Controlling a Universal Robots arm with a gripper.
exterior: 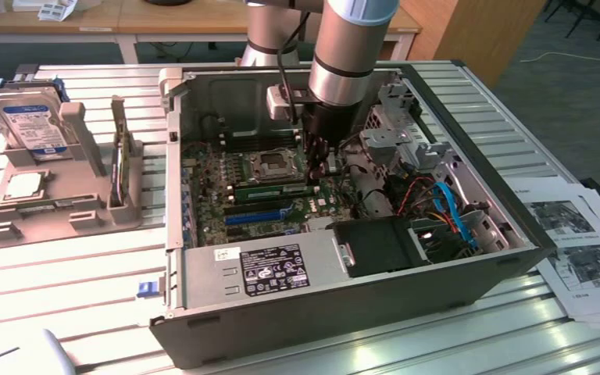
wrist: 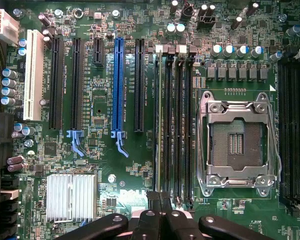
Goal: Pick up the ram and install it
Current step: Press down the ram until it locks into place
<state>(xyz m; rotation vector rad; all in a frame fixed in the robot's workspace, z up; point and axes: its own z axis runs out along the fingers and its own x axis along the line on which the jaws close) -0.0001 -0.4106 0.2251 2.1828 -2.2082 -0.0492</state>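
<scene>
Open case (exterior: 362,312) sits mid-frame on the table (exterior: 60,312), motherboard (exterior: 240,168) inside. Arm (exterior: 347,47) drops from top centre into the case; gripper (exterior: 319,166) just above the board beside the ram (exterior: 271,188). Drive rack (exterior: 40,187) at the exterior view's left, papers (exterior: 581,250) at lower right.

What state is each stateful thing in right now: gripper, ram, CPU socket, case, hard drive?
gripper: shut, down inside the case over the motherboard, by the memory slots.
ram: on edge in a memory slot beside the CPU socket; full seating cannot be told.
CPU socket: no chip in it, frame latched down.
case: lying on its side, side panel off.
hard drive: leaning in the grey holder outside the case.
</scene>
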